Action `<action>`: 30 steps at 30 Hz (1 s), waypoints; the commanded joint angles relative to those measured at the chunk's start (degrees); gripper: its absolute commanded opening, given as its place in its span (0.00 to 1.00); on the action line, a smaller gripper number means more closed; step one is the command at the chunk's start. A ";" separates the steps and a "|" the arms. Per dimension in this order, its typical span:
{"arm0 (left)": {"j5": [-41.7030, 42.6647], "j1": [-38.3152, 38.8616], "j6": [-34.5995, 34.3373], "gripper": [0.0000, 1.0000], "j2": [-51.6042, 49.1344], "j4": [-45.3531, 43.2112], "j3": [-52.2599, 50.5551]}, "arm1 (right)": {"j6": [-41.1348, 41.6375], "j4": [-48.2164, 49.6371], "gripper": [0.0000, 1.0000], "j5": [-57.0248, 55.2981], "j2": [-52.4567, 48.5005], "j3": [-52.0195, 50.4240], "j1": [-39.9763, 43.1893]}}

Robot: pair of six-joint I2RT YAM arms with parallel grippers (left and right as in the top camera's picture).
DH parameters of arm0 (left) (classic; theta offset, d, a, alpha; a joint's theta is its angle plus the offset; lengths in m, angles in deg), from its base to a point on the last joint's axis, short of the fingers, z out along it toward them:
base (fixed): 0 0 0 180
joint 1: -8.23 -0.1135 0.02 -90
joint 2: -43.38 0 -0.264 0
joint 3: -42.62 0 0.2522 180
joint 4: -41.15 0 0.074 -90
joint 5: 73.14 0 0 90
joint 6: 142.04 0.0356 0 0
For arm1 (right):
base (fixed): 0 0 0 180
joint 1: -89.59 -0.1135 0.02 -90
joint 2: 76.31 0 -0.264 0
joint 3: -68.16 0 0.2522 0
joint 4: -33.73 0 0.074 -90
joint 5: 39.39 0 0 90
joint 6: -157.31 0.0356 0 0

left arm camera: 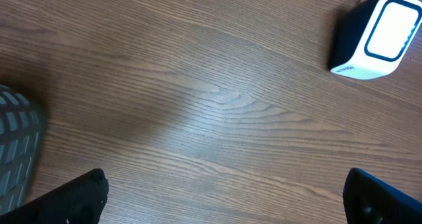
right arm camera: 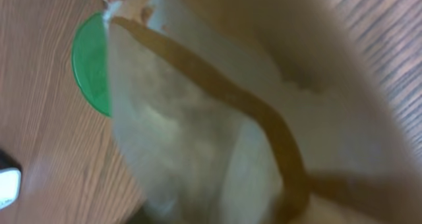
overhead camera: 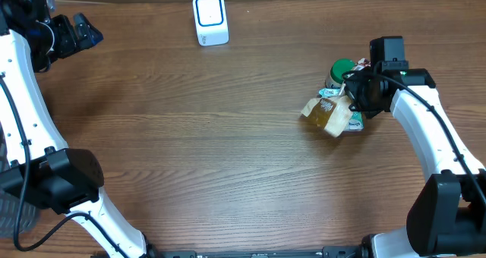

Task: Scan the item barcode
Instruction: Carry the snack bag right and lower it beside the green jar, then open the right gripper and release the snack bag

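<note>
Right gripper on the tan pouch at right, grip impossible to tell; left gripper far left, fingers spread wide.

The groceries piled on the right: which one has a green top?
The small round jar, at the pile's far edge. The tan pouch and the white packet near it are soft packs with no lid.

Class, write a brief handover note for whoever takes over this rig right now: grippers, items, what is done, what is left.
Left gripper: open, empty, off to the side of the scanner.
Right gripper: at the item pile, close against the tan pouch; open or shut unclear.
Items: pouch and green-lidded jar lie together, far from the scanner.
Done: right arm is at the pile.
Left: lift an item and show its barcode to the scanner.
</note>
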 commanded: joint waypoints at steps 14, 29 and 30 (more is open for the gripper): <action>-0.26 0.39 0.70 0.99 0.50 -0.09 0.70 | -14.43 -14.40 0.66 4.48 9.25 8.70 0.07; -0.26 0.39 0.68 1.00 0.50 -0.09 0.70 | -28.15 -31.76 0.77 5.73 30.67 14.23 0.00; -0.26 0.39 0.68 1.00 0.50 -0.09 0.70 | -29.44 -32.48 0.77 6.58 32.09 14.23 0.00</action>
